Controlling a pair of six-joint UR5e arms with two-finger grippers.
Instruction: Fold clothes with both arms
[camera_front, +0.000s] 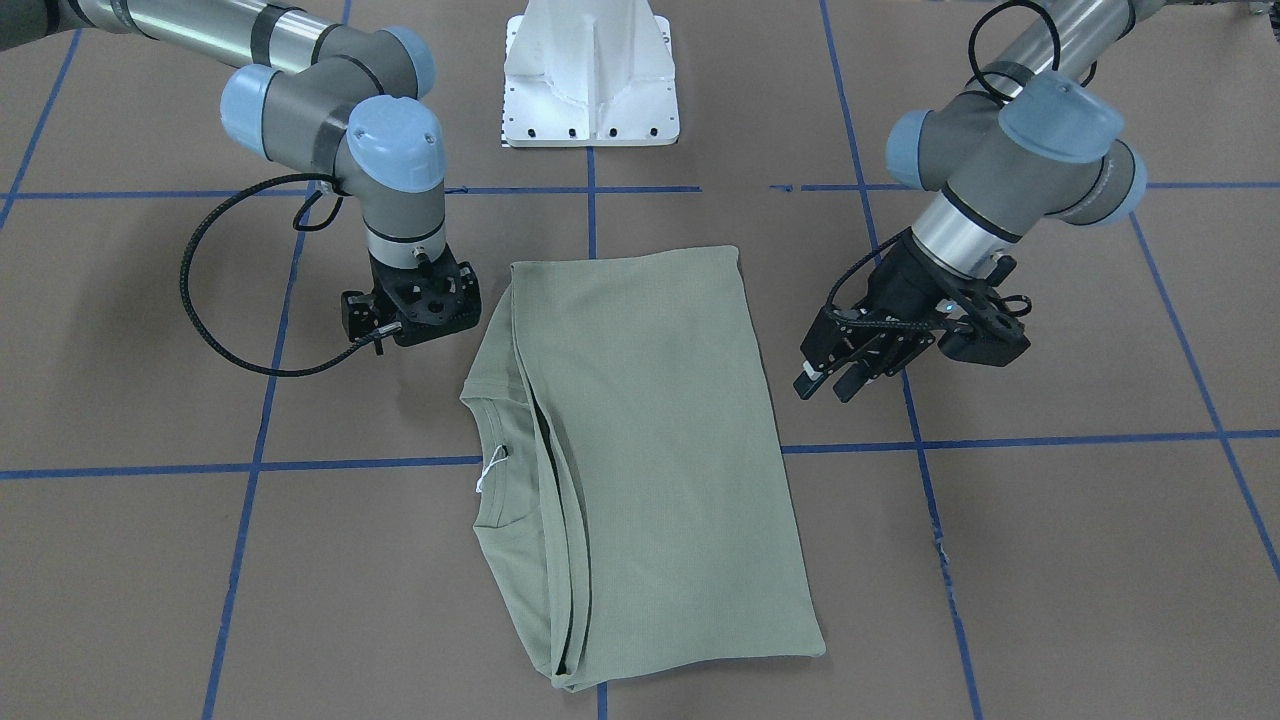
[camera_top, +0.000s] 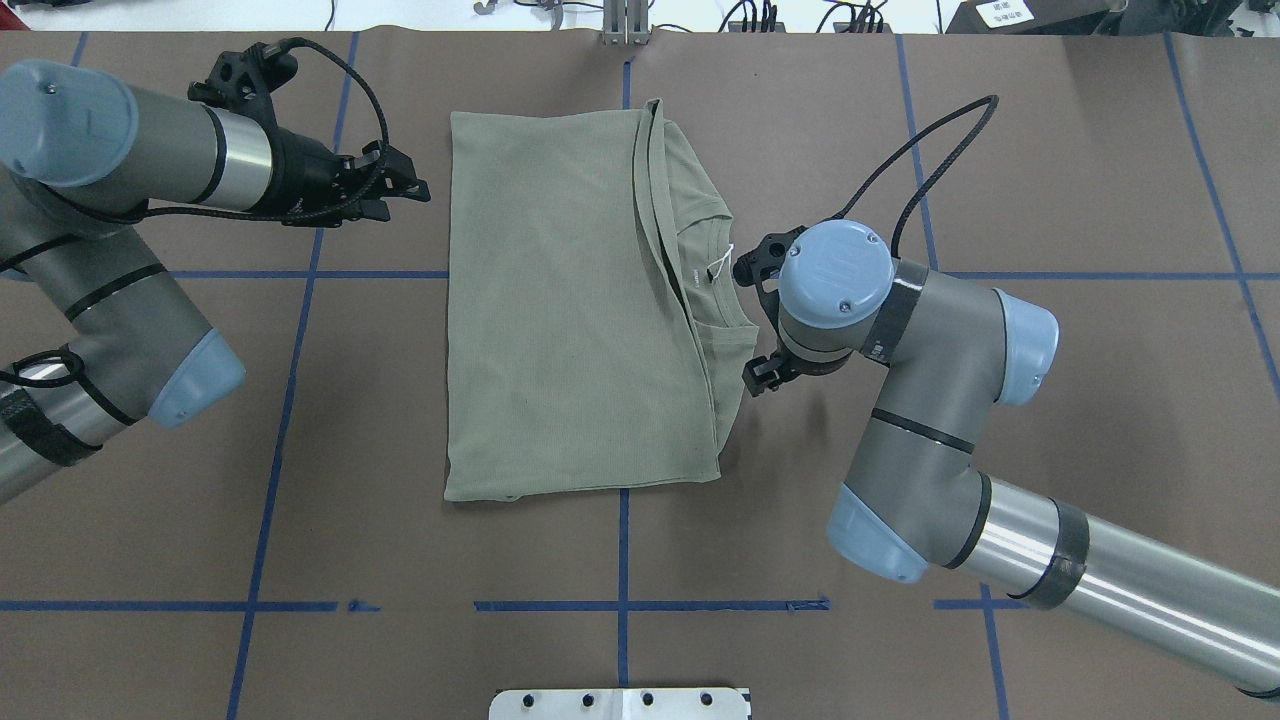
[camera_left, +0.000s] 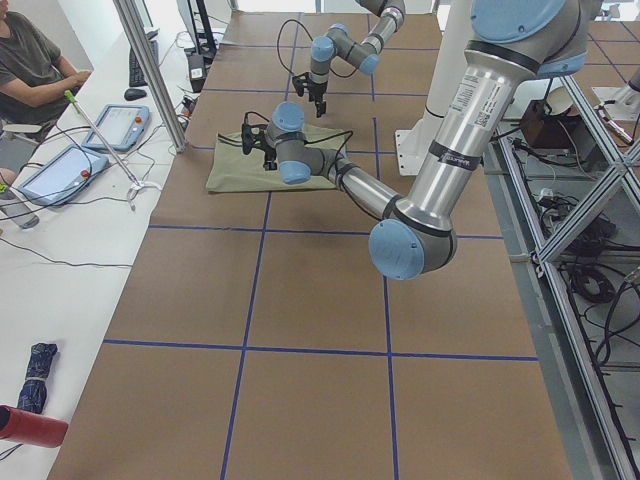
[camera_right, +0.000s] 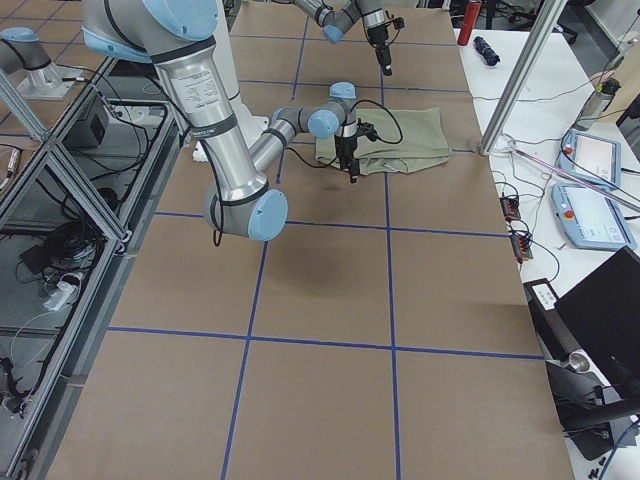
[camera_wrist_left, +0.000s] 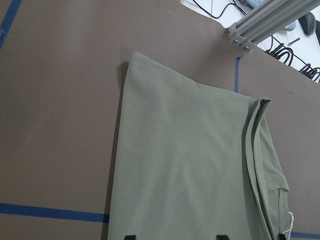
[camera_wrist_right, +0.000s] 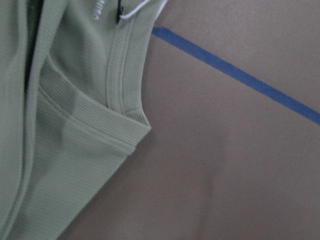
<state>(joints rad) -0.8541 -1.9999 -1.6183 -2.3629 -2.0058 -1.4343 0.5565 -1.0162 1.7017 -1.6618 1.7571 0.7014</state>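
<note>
The sage-green shirt (camera_front: 650, 450) lies folded flat in the middle of the brown table, also in the overhead view (camera_top: 560, 300). Its ribbed collar (camera_wrist_right: 125, 75) and white tag (camera_top: 720, 262) show at the edge towards my right arm. My left gripper (camera_front: 835, 385) hovers beside the shirt's opposite edge, open and empty. In the left wrist view the shirt (camera_wrist_left: 190, 175) lies just ahead of it. My right gripper (camera_front: 412, 318) points straight down beside the collar edge, off the cloth. Its fingers are hidden under the wrist, so I cannot tell if it is open.
The white pedestal base (camera_front: 590, 80) stands behind the shirt. Blue tape lines (camera_top: 620, 605) cross the table. In the exterior left view an operator (camera_left: 30, 60) sits at a side desk with tablets (camera_left: 55, 170), behind a metal post (camera_left: 150, 70).
</note>
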